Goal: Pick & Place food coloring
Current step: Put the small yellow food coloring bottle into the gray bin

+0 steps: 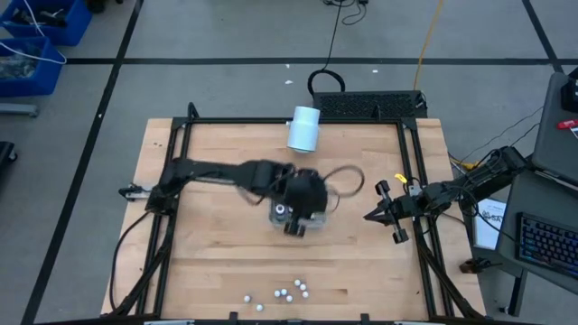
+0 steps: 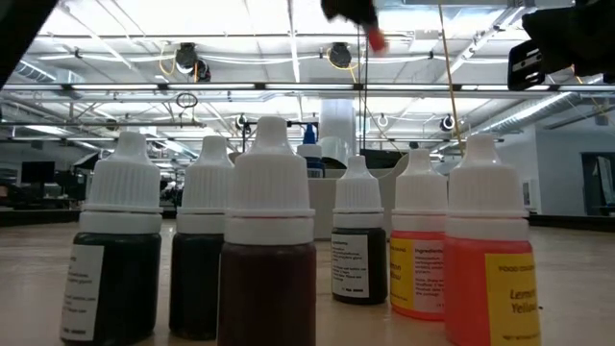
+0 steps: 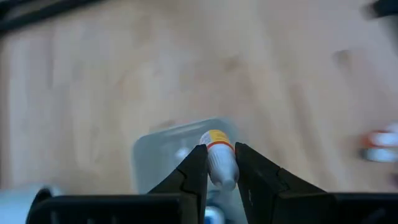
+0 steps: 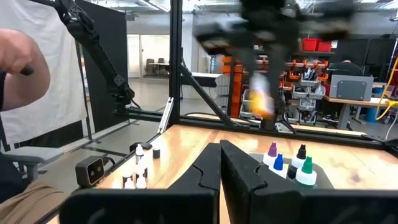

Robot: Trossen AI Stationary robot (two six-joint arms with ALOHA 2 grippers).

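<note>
The left jaws (image 3: 221, 167) are clamped on one small dropper bottle with a white cap, an orange band and a yellow label (image 3: 218, 155), holding it by its cap end. Below that bottle lies a clear grey rectangular tray (image 3: 163, 152), and the high view puts this gripper over the tray near the middle of the pale wooden counter (image 1: 217, 262). From the right wrist the held bottle shows only as an orange-yellow blur under the left arm.

The right jaws (image 4: 220, 163) are pressed together with nothing between them, waiting at the counter's right edge, well apart from the tray.

Four small bottles with coloured caps (image 4: 287, 163), one purple, one blue, one black and one green, stand close together in the right wrist view.

At the counter's near edge stands a loose cluster of white-capped food coloring bottles (image 1: 291, 291). The low view looks through six of them (image 2: 269, 259): four with dark contents and two orange-red. A large white cylinder (image 1: 304, 128) stands at the far edge. A person's arm (image 4: 18, 65) shows beyond the counter.
</note>
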